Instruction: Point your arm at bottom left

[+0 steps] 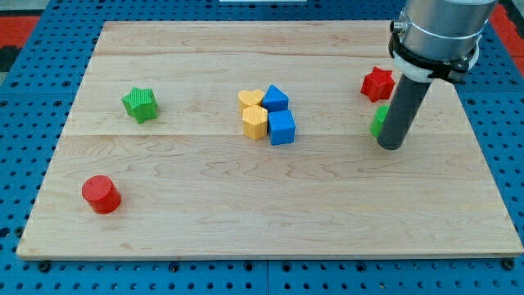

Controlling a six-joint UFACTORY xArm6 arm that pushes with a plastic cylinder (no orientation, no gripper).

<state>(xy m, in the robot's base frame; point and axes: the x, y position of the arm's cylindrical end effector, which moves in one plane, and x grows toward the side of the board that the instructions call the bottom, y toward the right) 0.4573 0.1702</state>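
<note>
My tip (390, 145) rests on the wooden board (262, 205) at the view's right, just right of and partly hiding a green block (379, 120). A red star (377, 83) lies just above it. In the middle sit a yellow heart (250, 100), a yellow hexagon-like block (255, 122), a blue triangular block (276, 98) and a blue cube (282, 128), all clustered together. A green star (140, 104) lies at the upper left. A red cylinder (101, 194) lies at the lower left, far from the tip.
The board sits on a blue pegboard table (33, 123). The arm's grey body (438, 33) hangs over the board's top right corner.
</note>
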